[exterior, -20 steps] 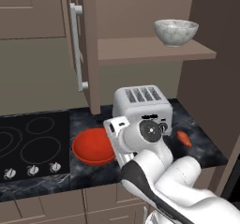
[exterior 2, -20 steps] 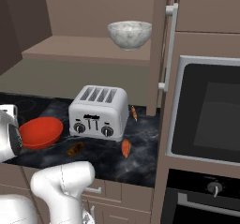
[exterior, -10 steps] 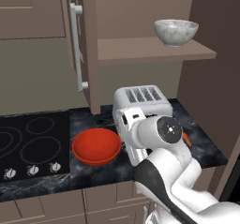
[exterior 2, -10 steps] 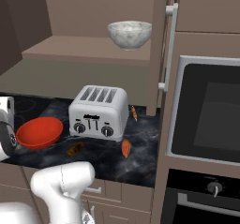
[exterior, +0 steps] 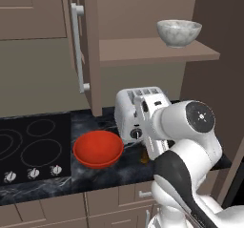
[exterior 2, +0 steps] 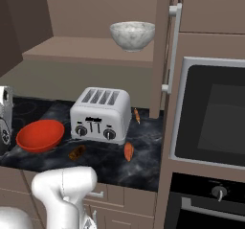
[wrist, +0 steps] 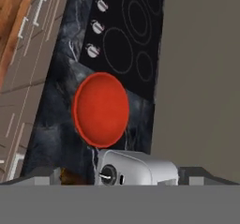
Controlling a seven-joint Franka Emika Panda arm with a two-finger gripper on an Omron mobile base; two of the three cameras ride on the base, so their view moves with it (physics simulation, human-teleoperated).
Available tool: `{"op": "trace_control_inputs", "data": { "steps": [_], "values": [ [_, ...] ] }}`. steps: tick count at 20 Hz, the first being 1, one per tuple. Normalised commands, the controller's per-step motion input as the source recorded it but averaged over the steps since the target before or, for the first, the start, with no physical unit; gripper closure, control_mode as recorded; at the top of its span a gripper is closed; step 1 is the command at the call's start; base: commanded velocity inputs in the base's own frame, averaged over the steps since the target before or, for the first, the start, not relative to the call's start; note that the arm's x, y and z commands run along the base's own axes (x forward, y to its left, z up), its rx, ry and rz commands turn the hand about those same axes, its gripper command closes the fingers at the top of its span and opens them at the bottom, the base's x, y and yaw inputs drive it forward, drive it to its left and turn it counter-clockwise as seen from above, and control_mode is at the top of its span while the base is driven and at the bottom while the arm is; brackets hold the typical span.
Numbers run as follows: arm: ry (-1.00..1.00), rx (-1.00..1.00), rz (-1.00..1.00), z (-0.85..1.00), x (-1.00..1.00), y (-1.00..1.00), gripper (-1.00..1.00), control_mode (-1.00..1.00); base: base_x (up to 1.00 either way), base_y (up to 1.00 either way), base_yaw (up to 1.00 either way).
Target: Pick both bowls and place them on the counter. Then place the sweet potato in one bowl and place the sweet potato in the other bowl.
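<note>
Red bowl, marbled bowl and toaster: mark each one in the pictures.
red bowl (exterior: 97,148), left base view, on its inner hollow.
marbled bowl (exterior 2: 132,36), right base view, on its outer wall, up on the shelf.
toaster (exterior 2: 100,120), right base view, on its front face above the knobs.

I find no readable text, no labels, brands or numbers, toaster (exterior 2: 99,116) front with a dark, unreadable logo-like marking and unmarked dials, cooktop (exterior: 31,146) knobs unmarked, oven (exterior 2: 210,122) unlettered

Flat, even rendered light with faint soft shadows, a dull sheen on the red bowl (exterior: 98,148), and coarse, slightly blurred detail.
</note>
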Motion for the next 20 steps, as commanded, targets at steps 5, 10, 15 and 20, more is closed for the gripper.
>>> {"op": "trace_control_inputs", "data": {
  "steps": [5, 10, 15, 20],
  "values": [
    [-0.06, 0.00, -0.07, 0.49, -0.35, -0.39, -1.00, -1.00, 0.00, 0.00, 0.00],
    [-0.06, 0.00, -0.16, 0.43, -0.31, -0.42, -1.00, -1.00, 0.00, 0.00, 0.00],
    [0.00, 0.00, -0.15, 0.42, -0.18, -0.45, -1.00, -1.00, 0.00, 0.00, 0.00],
    [-0.01, 0.01, -0.03, 0.44, -0.16, -0.53, -1.00, -1.00, 0.00, 0.00, 0.00]
  ]
}}
